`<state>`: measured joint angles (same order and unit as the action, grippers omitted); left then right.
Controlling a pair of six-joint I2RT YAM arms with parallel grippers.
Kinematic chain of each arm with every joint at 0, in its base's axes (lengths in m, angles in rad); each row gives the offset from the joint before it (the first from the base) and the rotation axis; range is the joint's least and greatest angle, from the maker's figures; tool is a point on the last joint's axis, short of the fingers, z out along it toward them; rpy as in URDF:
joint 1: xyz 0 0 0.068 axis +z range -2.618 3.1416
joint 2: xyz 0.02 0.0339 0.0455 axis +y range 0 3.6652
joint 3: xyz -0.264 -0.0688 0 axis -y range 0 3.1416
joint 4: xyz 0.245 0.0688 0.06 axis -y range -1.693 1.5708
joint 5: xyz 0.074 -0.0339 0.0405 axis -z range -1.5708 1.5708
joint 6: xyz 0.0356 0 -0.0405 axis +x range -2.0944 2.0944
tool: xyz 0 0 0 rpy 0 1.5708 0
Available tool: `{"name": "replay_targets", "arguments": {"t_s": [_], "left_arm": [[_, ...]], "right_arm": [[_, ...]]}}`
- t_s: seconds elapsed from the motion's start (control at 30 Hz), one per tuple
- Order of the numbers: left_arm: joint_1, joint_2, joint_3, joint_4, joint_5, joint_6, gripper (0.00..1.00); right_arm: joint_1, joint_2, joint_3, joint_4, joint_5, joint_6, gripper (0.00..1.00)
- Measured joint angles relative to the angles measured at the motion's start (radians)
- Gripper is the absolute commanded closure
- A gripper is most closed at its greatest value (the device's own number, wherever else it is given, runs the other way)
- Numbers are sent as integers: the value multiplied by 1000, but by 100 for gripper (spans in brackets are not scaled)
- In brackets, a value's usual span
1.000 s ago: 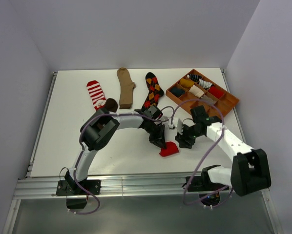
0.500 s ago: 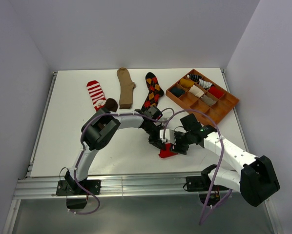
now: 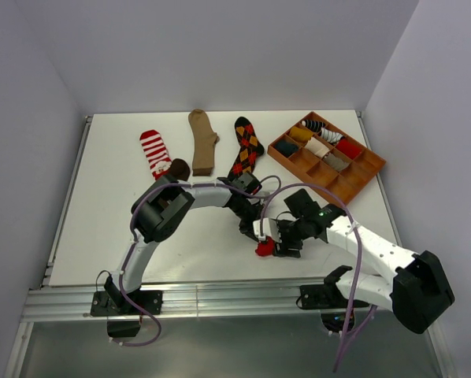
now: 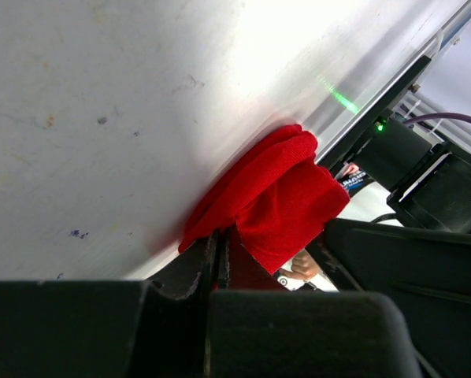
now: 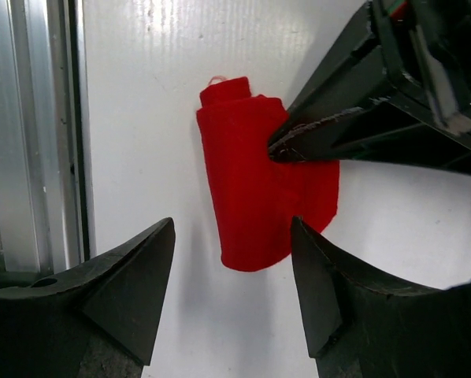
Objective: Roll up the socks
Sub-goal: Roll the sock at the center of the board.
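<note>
A red sock (image 3: pixel 264 249), partly rolled, lies near the table's front edge; it also shows in the right wrist view (image 5: pixel 251 205) and the left wrist view (image 4: pixel 275 197). My left gripper (image 3: pixel 256 230) (image 4: pixel 220 236) is shut, its tips pinching the red sock's edge. My right gripper (image 3: pixel 277 243) (image 5: pixel 232 224) is open, one finger on each side of the roll's near end without touching it. At the back lie a red-white striped sock (image 3: pixel 154 150), a tan sock (image 3: pixel 202 140) and a black argyle sock (image 3: pixel 247 146). The left arm partly covers a dark brown sock (image 3: pixel 178 168).
A brown wooden compartment tray (image 3: pixel 360 177) holding several rolled socks stands at the back right. The aluminium rail (image 5: pixel 31 157) of the table's front edge runs close beside the red sock. The left gripper's fingers (image 5: pixel 361 118) reach in from the upper right of the right wrist view.
My right arm has swung left to the red sock and its jaws have widened around it. The left gripper has stayed shut in place.
</note>
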<state>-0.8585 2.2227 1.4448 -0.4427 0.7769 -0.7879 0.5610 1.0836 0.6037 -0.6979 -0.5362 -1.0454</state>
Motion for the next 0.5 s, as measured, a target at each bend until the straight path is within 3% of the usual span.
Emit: {"name": "replay_targets", "arguments": {"t_s": [0.3, 0.5], "left_arm": [[0, 0, -2, 0, 5, 0, 100], [0, 0, -4, 2, 8, -2, 100]], "right_arm": [[35, 72, 0, 35, 24, 25, 38], [37, 107, 0, 75, 38, 52, 53]]}}
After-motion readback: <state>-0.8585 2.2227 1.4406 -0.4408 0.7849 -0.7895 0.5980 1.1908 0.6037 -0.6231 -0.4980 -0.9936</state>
